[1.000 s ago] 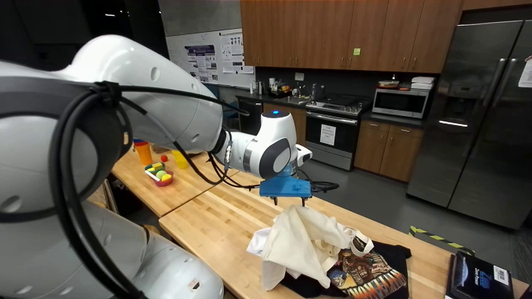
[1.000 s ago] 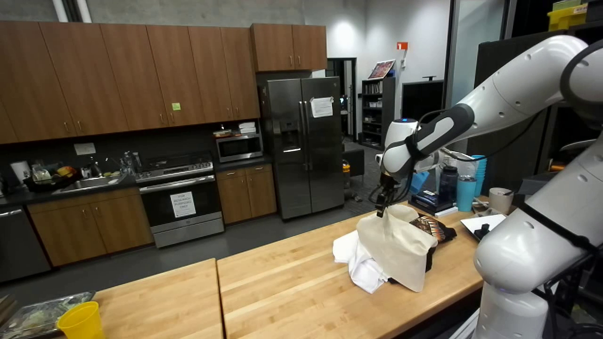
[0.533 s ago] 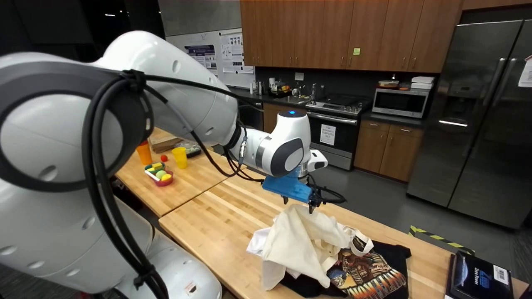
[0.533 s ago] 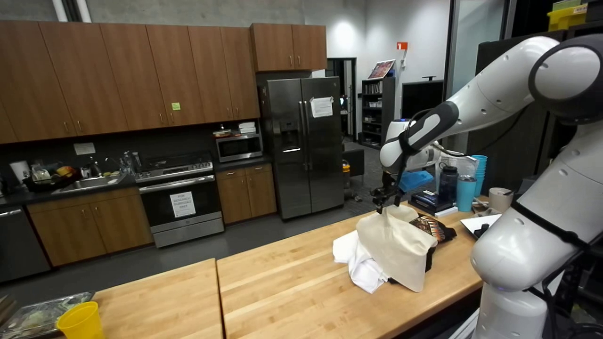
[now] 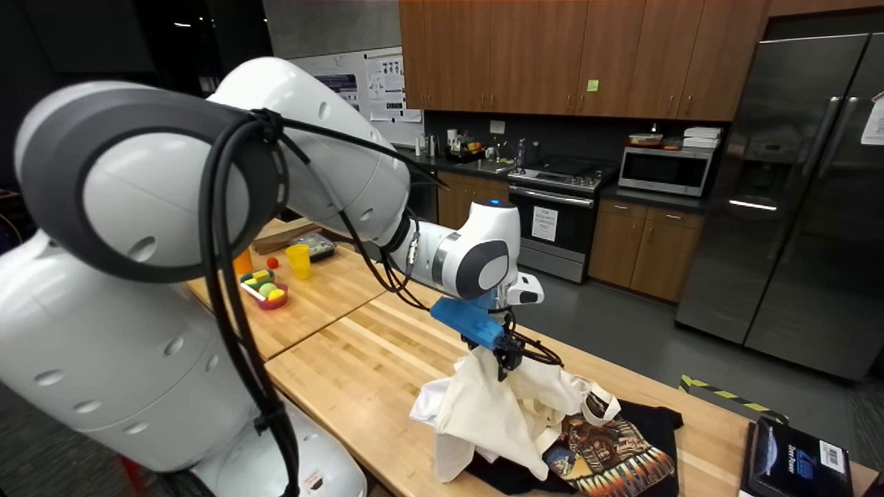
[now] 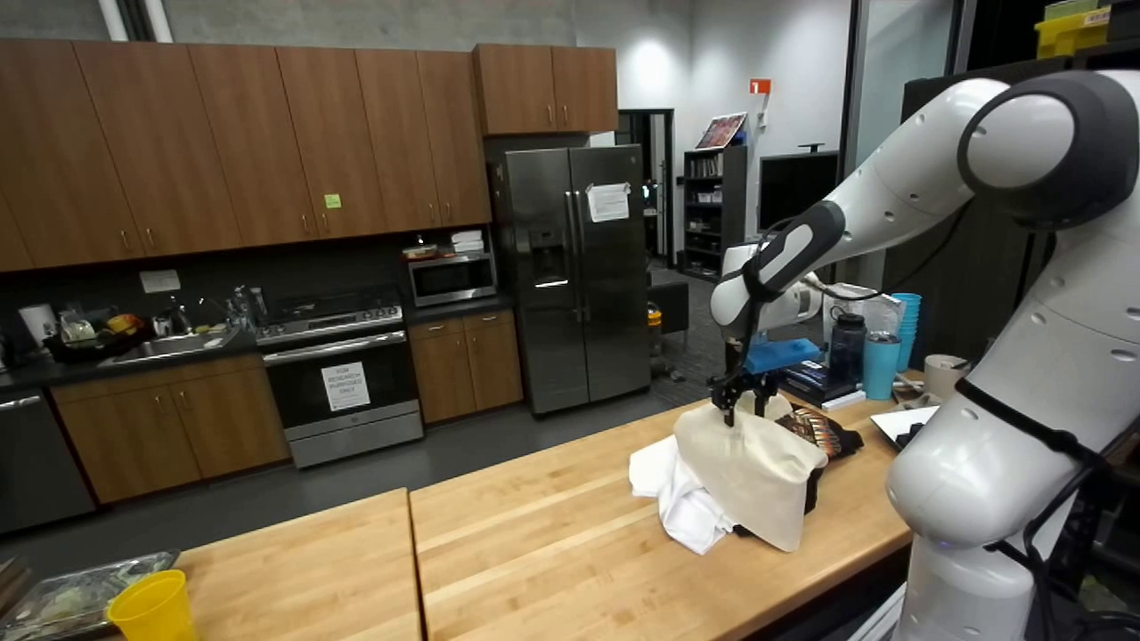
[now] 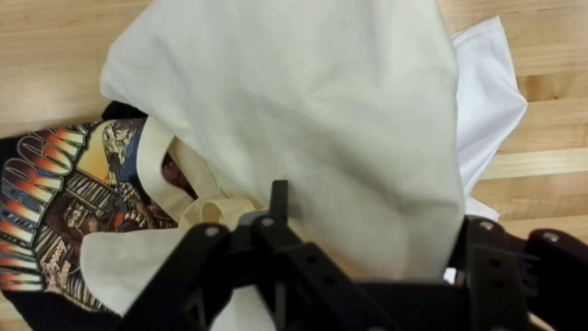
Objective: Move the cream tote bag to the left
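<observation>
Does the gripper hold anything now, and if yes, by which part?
Nothing is held: the gripper is open, part of the cream tote bag between its fingers.

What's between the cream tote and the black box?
In an exterior view, from the cream tote: black printed cloth, partly under it, then a strip of wooden tabletop, up to the black box.

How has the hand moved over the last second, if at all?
Yes: down, toward the cream tote bag. In both exterior views the hand sits lower against the fridge than it did a second ago.
</observation>
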You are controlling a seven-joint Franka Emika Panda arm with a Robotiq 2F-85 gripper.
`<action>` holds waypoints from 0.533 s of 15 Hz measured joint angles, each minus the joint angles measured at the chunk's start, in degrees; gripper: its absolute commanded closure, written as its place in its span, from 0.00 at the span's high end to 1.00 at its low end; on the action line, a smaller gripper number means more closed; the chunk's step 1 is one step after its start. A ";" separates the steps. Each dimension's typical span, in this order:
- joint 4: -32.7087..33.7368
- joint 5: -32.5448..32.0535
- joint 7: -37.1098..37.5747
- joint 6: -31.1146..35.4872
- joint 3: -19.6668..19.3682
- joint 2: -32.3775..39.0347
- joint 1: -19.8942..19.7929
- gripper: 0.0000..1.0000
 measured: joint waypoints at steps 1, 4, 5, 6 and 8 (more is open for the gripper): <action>0.01 0.07 0.31 -0.26 0.24 0.81 0.01 0.32; 0.10 1.04 0.23 -1.99 0.95 1.93 0.41 0.09; 0.23 1.11 -0.03 -2.89 1.30 1.86 0.70 0.00; 0.43 1.11 -0.58 -3.98 1.77 1.56 1.07 0.00; 1.23 0.78 -2.63 -6.87 2.90 0.12 2.07 0.00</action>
